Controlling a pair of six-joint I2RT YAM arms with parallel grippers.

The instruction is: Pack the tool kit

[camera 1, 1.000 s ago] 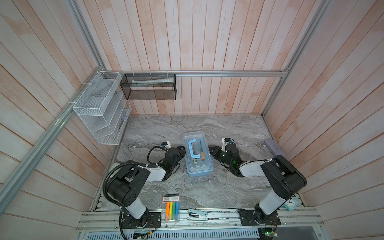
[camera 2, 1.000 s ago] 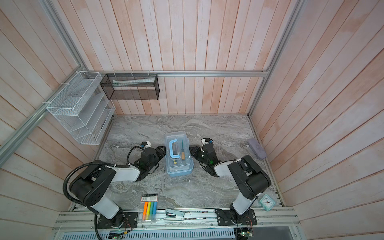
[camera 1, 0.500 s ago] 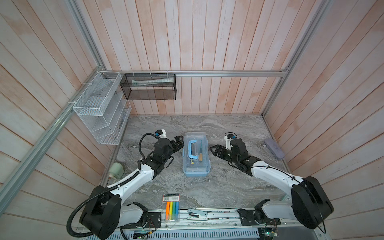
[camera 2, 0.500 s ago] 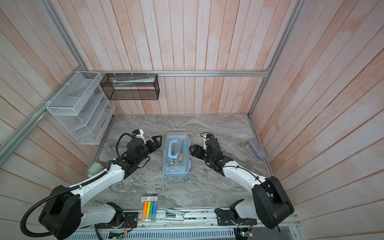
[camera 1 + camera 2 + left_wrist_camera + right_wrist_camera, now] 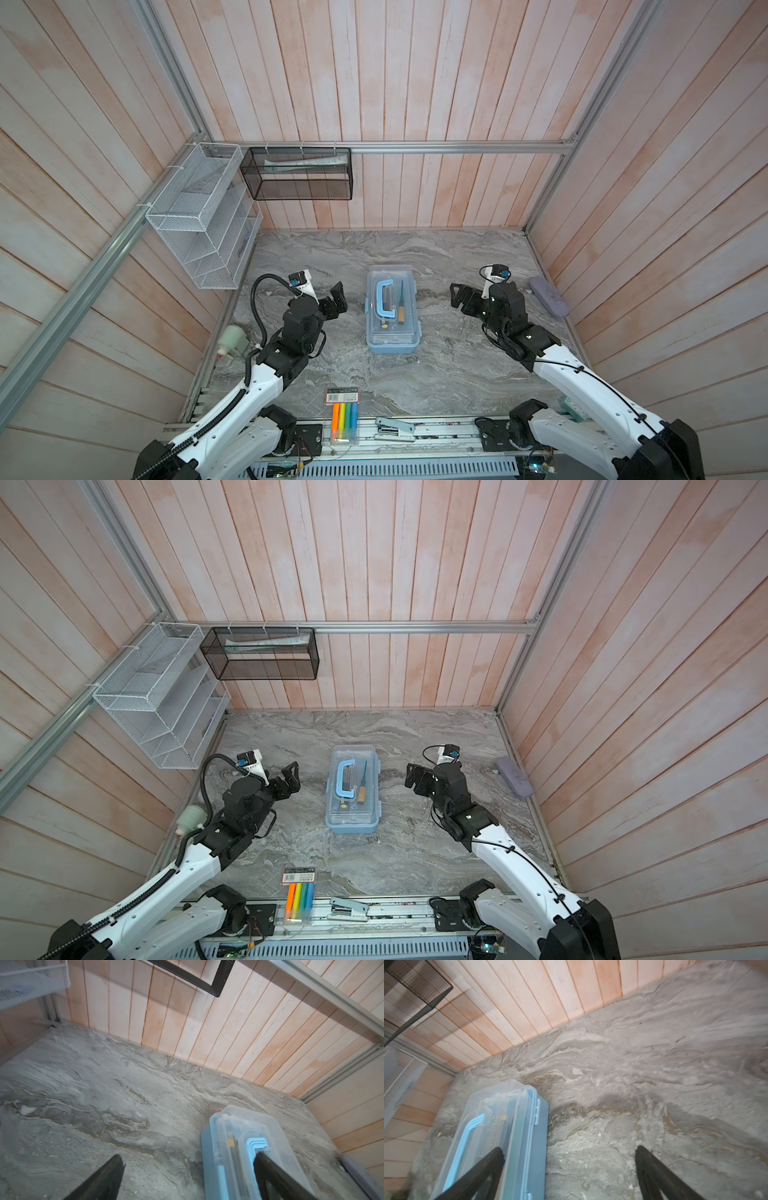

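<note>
Both left gripper (image 5: pixel 337 300) and right gripper (image 5: pixel 459 297) have opened wide and withdrawn, each now well apart from the kit (image 5: pixel 391 316), which rests closed between them, mid-tabletop (image 5: pixel 436 257). Nothing is held. Judgement: packing appears complete; whether the kit is fastened cannot be confirmed.

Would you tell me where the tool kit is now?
In both top views the tool kit stands central on the table, between the left gripper and right gripper, touching neither.
</note>
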